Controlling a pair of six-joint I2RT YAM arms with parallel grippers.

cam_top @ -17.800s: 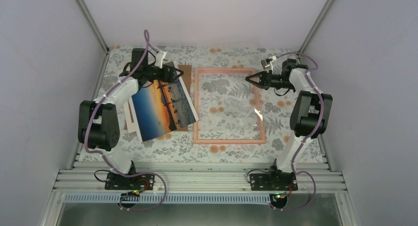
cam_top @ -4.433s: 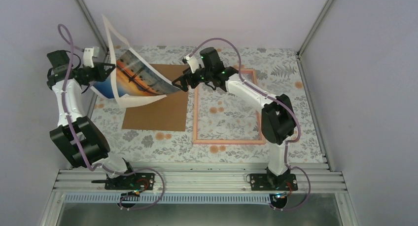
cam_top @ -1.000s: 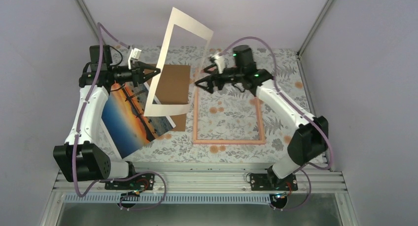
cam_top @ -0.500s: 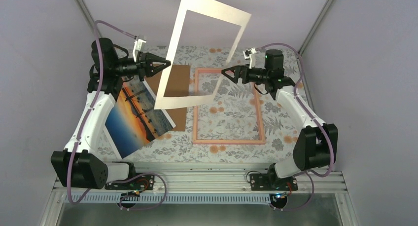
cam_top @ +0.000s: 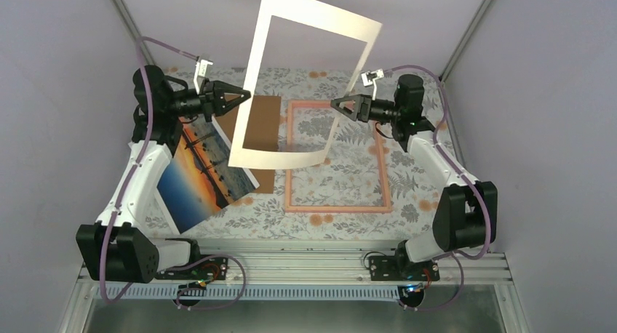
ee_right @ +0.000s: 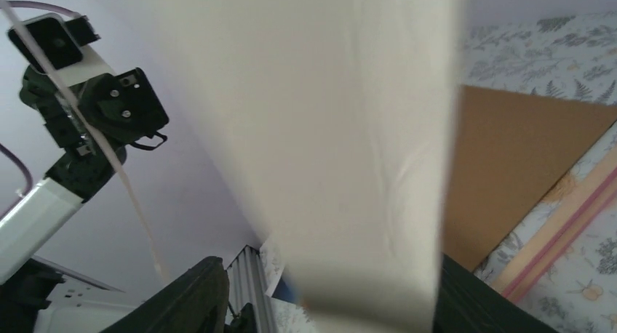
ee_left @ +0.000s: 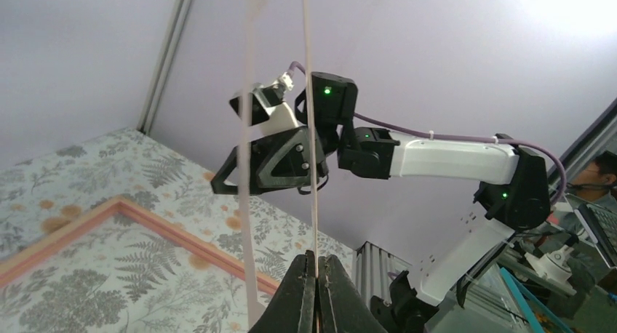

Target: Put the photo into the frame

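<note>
The photo, an orange sunset print, lies flat on the table at the left, part of it on a brown board. On the table's middle lies the pink frame, with nothing in it. A white paper border with an open middle hangs upright in the air. My left gripper is shut on its left strip, which shows edge-on rising from the closed fingertips. My right gripper is open at its right strip. That strip fills the gap between the parted fingers.
A brown cardboard board lies between the photo and the frame and also shows in the right wrist view. The flowered table cover runs to the pale lavender side walls and the metal rails at the near edge.
The left gripper has lifted the white border higher and to the right. The right gripper drew back to the right, met the border's right strip, and its jaws have narrowed.
</note>
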